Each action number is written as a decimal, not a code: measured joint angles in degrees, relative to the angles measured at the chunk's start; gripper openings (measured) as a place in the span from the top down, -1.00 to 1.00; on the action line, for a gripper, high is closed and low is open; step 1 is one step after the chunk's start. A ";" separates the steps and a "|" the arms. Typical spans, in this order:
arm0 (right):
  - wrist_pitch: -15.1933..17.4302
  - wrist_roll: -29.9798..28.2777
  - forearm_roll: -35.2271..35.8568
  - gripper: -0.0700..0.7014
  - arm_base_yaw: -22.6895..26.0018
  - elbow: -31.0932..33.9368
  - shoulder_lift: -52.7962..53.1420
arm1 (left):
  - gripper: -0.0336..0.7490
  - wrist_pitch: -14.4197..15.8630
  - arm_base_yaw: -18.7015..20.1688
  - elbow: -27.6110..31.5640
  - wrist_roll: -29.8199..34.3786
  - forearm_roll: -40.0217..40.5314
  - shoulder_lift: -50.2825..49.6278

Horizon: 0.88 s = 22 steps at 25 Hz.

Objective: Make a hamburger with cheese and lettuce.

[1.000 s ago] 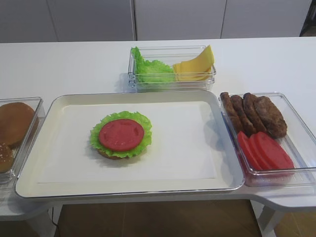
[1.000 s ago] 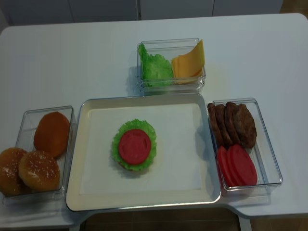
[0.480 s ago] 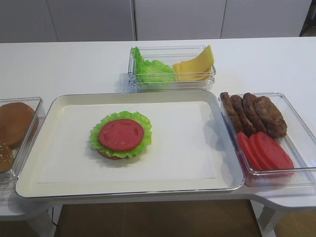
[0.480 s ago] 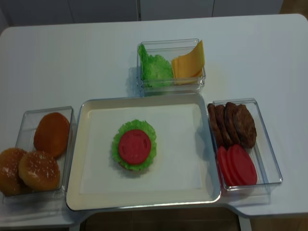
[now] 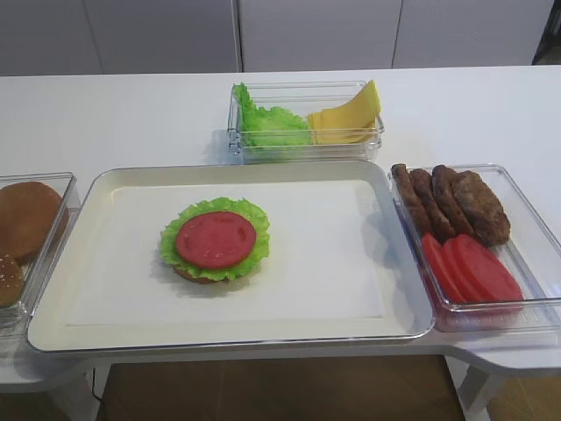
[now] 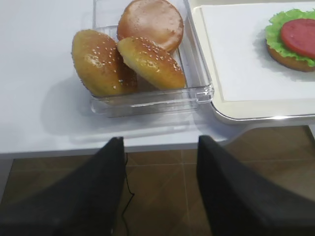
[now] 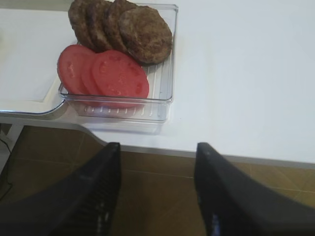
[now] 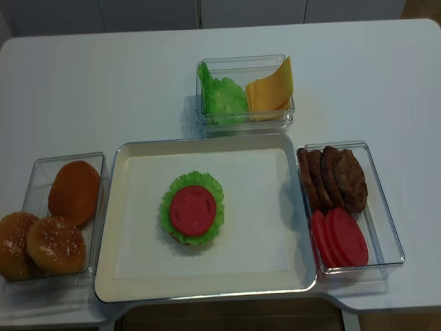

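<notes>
Off table edge, both jaws spread, empty; hamburger (image 8: 192, 215) bun mostly hidden.

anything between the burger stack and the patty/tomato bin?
Nothing: only bare white tray liner between the hamburger and the bin, clearest in the realsense overhead view.
</notes>
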State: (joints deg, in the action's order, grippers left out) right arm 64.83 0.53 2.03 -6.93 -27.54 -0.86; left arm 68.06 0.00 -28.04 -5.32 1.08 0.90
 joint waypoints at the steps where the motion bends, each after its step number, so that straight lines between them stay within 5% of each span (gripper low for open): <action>1: 0.00 0.00 0.00 -0.13 0.00 0.00 0.00 | 0.00 0.00 0.00 0.00 0.00 0.00 0.00; 22: -0.22 -0.53 -0.13 -0.12 0.00 0.09 1.83 | 0.00 0.00 0.00 0.00 0.00 -0.02 0.00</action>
State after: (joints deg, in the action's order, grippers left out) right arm 64.61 0.00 1.90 -6.93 -27.45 0.97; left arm 68.06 0.00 -28.04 -5.32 1.05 0.90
